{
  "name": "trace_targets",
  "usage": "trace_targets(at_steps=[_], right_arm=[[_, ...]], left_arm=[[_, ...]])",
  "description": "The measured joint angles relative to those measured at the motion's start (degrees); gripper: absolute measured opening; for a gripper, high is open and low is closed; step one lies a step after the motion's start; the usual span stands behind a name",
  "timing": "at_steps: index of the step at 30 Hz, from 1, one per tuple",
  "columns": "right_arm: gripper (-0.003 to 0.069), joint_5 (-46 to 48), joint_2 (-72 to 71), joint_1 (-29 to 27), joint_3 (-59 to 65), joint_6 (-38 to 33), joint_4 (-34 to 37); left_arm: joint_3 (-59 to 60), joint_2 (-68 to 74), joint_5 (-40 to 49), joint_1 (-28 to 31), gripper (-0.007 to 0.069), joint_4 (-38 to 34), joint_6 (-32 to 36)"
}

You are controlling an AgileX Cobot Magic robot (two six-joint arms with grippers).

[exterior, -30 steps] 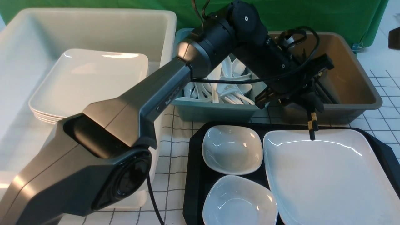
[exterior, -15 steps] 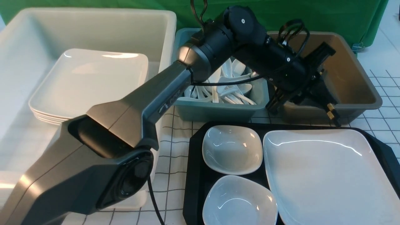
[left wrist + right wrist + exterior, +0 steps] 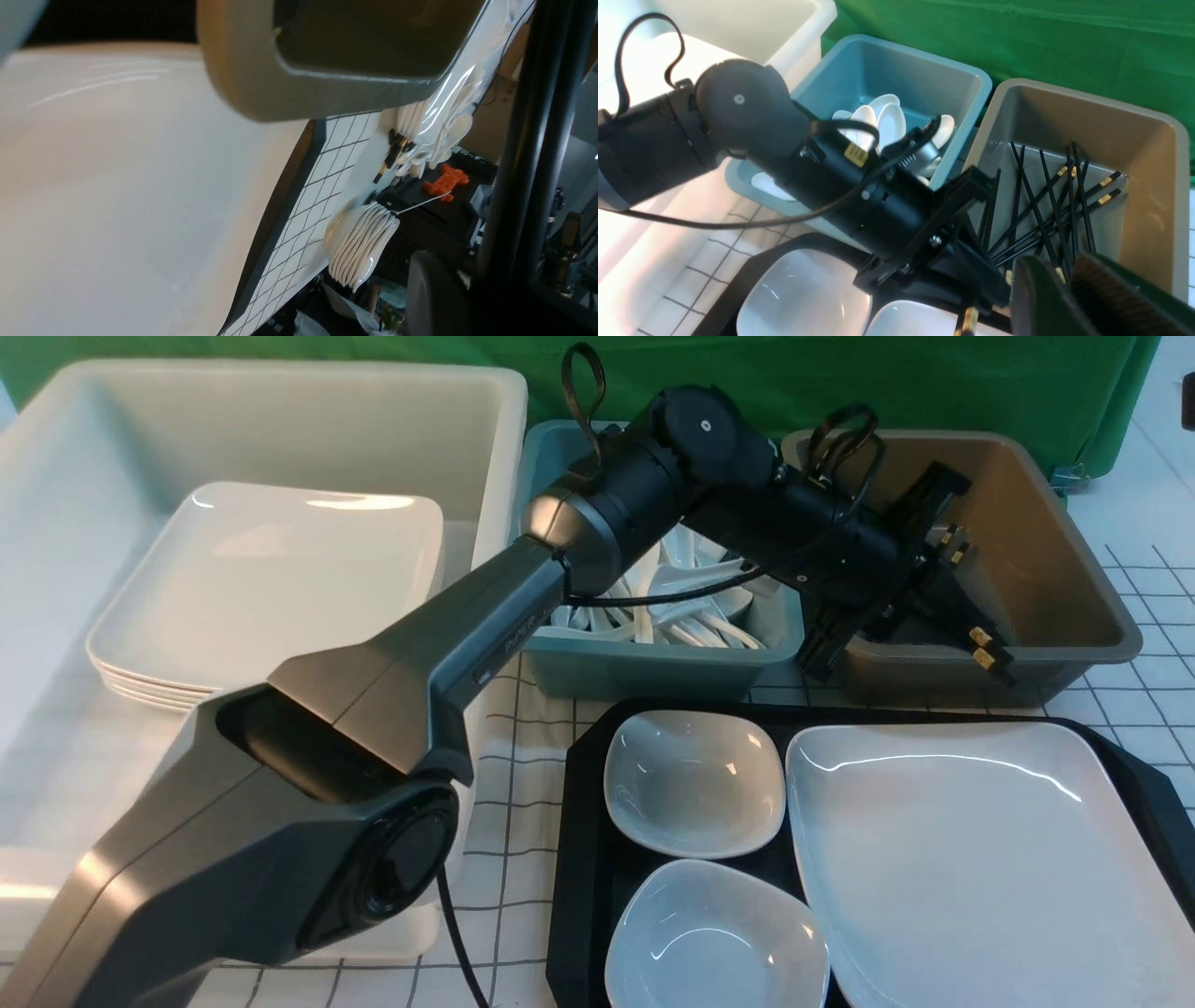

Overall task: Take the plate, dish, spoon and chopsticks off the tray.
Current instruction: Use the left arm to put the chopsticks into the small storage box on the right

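1. Far left: a white tub (image 3: pixel 280 420) contains a stack of large white plates (image 3: pixel 271 569).
2. The left arm (image 3: pixel 420 653) runs from the near-left corner diagonally across the scene to the rear right.
3. Centre rear: a teal tub (image 3: pixel 644 667) contains white spoons (image 3: pixel 691 607).
4. Centre front: the tray (image 3: pixel 581 821) rests on a grid-patterned cloth (image 3: pixel 523 747). 2 small dishes occupy its left part, the far dish (image 3: pixel 695 784) directly behind the near dish (image 3: pixel 714 933).
5. The left gripper (image 3: pixel 938 602) is clamped on the chopsticks (image 3: pixel 979 636) above the near wall of the brown tub (image 3: pixel 1074 635). The gold-banded ends project past that wall, tilted down toward the right. The sticks are clear of the tray.
6. The brown tub contains other loose chopsticks (image 3: pixel 1045 200).
7. The plate (image 3: pixel 980 868) lies flat on the right part of the tray, just beside both dishes.
8. The right gripper (image 3: pixel 1059 266) appears only in the right wrist view, raised above the tray's right side. Whether its jaws are parted or closed cannot be determined.
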Motion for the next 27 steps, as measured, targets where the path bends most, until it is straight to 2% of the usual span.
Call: trace_targets(at_steps=[8,11,15,20,27], right_arm=[[0.0135,-0.1,0.0,0.0,0.0,0.0,0.0],[0.0135,-0.2,0.0,0.0,0.0,0.0,0.1],[0.0135,-0.2,0.0,0.0,0.0,0.0,0.1],[0.0141,-0.2,0.0,0.0,0.0,0.0,0.1],[0.0143,-0.2,0.0,0.0,0.0,0.0,0.1]], left_arm=[[0.0,0.0,-3.6,0.3,0.0085,0.0,-0.1],[0.0,0.0,-4.4,0.3,0.0101,0.0,-2.0],[0.0,0.3,-5.6,0.3,0.0144,0.0,-3.9],[0.0,0.8,-6.5,0.3,0.0239,-0.8,-4.6],[0.0,0.9,-11.6,0.3,0.0283,-3.9,-4.7]])
